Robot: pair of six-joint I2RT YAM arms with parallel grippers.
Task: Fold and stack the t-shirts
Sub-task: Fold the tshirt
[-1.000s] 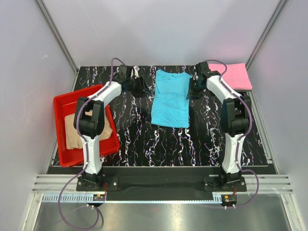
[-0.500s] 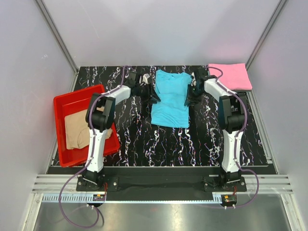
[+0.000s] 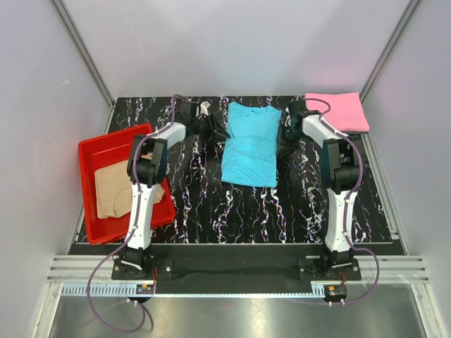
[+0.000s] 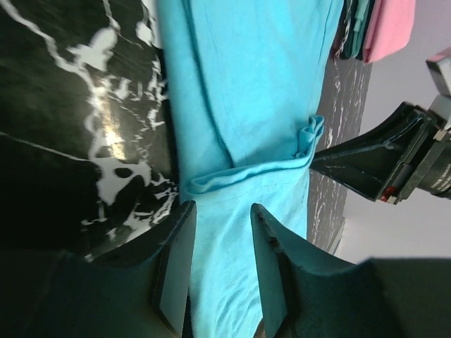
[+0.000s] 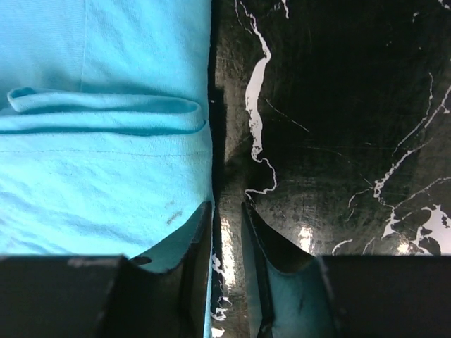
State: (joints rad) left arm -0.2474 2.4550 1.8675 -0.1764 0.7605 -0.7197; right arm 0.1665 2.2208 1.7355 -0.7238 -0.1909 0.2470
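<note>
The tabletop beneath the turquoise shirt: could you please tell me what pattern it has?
Black tabletop with white marble-like veins, clearest in the right wrist view.

T-shirts: at least four in total
- turquoise-blue t-shirt (image 3: pixel 249 144): one
- pink t-shirt (image 3: pixel 341 111): one
- dark green t-shirt: one
- tan-beige t-shirt (image 3: pixel 113 189): one

Trays: one, the red tray (image 3: pixel 91 151)

Tables: one, the black table (image 3: pixel 211 204) with white veins

Robot arms: two, the left arm (image 3: pixel 144 176) and the right arm (image 3: pixel 338 169)

Grippers: two, the left gripper (image 3: pixel 215 128) and the right gripper (image 3: pixel 286 136), one on each arm

Fingers: four in total; the left wrist view shows two fingers (image 4: pixel 176 267) and the right wrist view shows two fingers (image 5: pixel 194 282)

Purple cables: two, the left cable (image 3: pixel 95 296) and the right cable (image 3: pixel 373 271), one running along each arm
</note>
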